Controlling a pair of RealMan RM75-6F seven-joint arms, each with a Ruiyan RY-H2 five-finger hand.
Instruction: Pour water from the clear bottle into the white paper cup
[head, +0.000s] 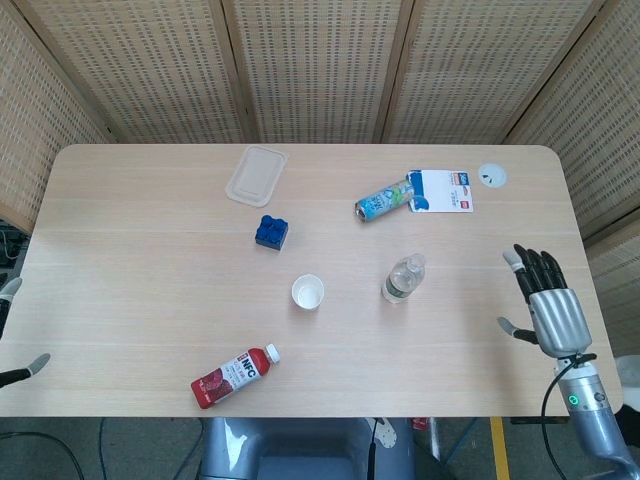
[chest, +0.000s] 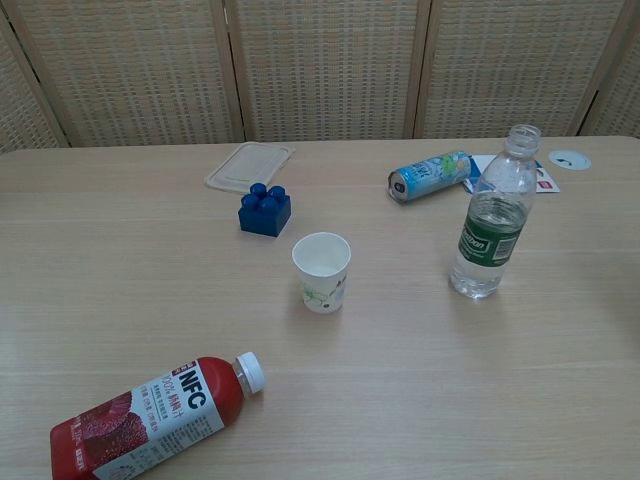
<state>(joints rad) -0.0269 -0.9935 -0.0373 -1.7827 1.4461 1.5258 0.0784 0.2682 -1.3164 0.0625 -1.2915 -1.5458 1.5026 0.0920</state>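
Note:
The clear bottle (head: 404, 278) (chest: 490, 225) stands upright and uncapped right of the table's middle, partly filled with water. Left of it stands the white paper cup (head: 308, 292) (chest: 322, 272), upright and apart from it. In the head view my right hand (head: 545, 300) hovers near the table's right edge with fingers spread, holding nothing, well clear of the bottle. Only two fingertips of my left hand (head: 10, 290) show at the far left edge, wide apart with nothing between them. Neither hand appears in the chest view.
A red juice bottle (head: 234, 375) (chest: 150, 410) lies near the front edge. A blue brick (head: 271, 231) and a clear lid (head: 256, 175) sit behind the cup. A can (head: 384, 199) lies on its side by a card (head: 442, 191) and a white disc (head: 491, 176).

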